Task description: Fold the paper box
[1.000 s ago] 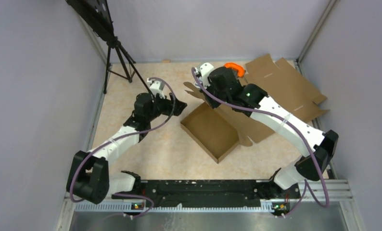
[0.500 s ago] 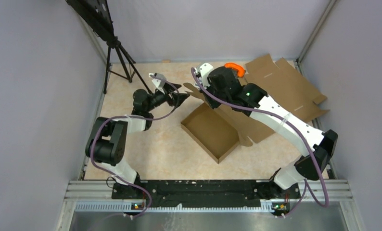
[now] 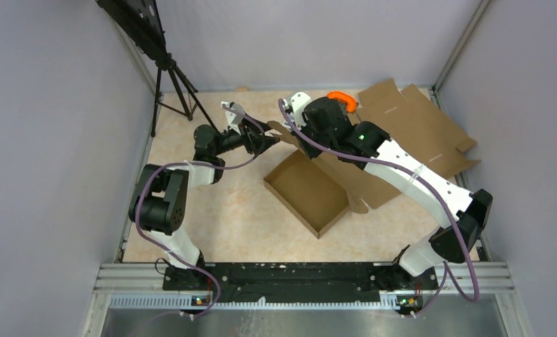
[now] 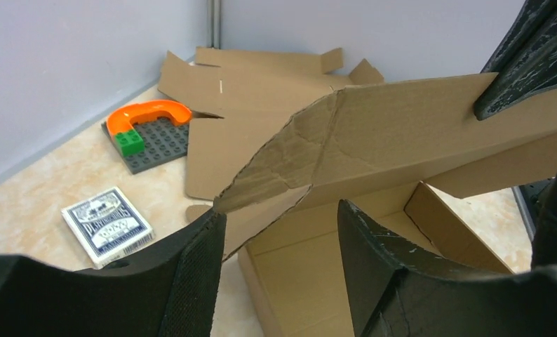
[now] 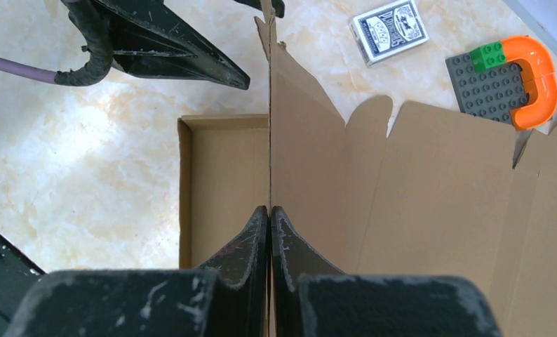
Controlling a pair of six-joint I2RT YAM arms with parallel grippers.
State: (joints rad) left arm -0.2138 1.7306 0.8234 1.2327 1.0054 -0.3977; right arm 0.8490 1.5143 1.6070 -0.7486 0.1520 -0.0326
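Overhead and wrist views of a tabletop with two robot arms folding cardboard. The only printing is on a small playing-card pack (image 4: pixel 107 226), dark blue ornament with a line of lettering too blurred to read; the cardboard is plain brown. My wrist cameras show that pack and a grey studded baseplate (image 4: pixel 156 144) carrying a green brick (image 4: pixel 129 141) and an orange arch (image 4: pixel 149 112). Overhead, only the arch peeks out behind my right arm. The overhead view alone shows a tripod (image 3: pixel 174 81) in the far left corner.

The paper box (image 3: pixel 307 189) lies mid-table as a shallow open tray set diagonally, one long panel raised at its far side. A flat cardboard blank (image 3: pixel 416 123) lies beyond it (far right). My right gripper (image 5: pixel 270 210) is pinched tight on that raised panel's edge. My left gripper (image 4: pixel 281 214) stands partly spread, the panel's creased corner poking between its fingers, unclamped.
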